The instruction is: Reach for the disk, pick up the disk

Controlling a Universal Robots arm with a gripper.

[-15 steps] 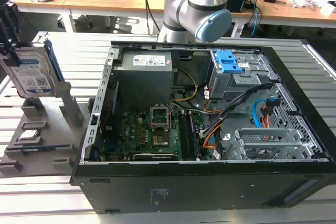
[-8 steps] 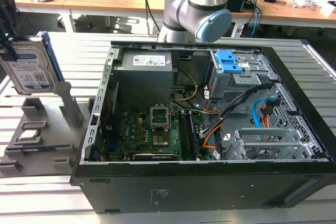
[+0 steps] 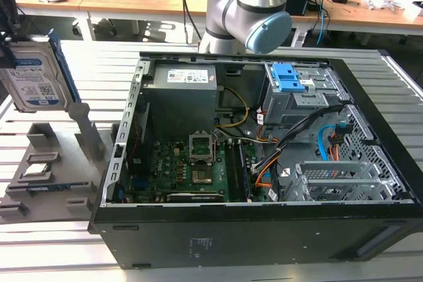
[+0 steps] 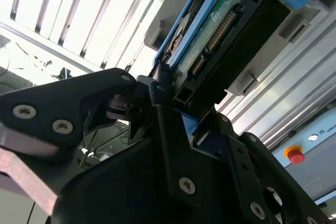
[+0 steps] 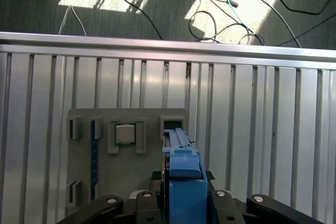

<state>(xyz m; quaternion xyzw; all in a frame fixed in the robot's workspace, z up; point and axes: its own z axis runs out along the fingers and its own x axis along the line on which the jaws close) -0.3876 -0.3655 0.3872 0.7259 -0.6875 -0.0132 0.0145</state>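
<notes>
- The pincer [image 4: 157, 90] is clenched on the disk [image 4: 231, 30]. In the second wrist view its black fingers [image 4: 168, 129] press against one end of the drive, where the blue bracket wraps it.
- In the exterior view the disk [image 3: 33, 80] hangs upright at the exterior view's far left. Its white label with the blue band faces the camera, and it is clear of the grey holder [image 3: 86, 130] below it.
- In the first wrist view the blue bracket edge of the disk [image 5: 184, 177] sits over the holder [image 5: 131, 171], in line with one of its narrow upright slots.
- The holder is a flat grey block with several pockets:
  - a small square silver chip [image 5: 125, 134] lies flat in a square pocket;
  - a thin blue-edged strip [image 5: 94, 148] stands in a narrow slot beside it.
- In the exterior view the chip [image 3: 38, 168] lies in the holder's lower part, well apart from the disk.
- An open black computer case [image 3: 264, 229] lies on its side on the slatted metal worktop [image 3: 39, 255], just beside the holder. Inside it are:
  - a green motherboard [image 3: 178, 166] on the case floor;
  - a grey power supply [image 3: 182, 97] in the far corner;
  - blue brackets [image 3: 289, 77] in the drive bay;
  - a blue cable [image 3: 324, 143] looping near the case's right end.
- The arm [image 3: 248, 11] rises behind the case.
- A red button [image 4: 295, 155] shows past the pincer in the second wrist view.
</notes>
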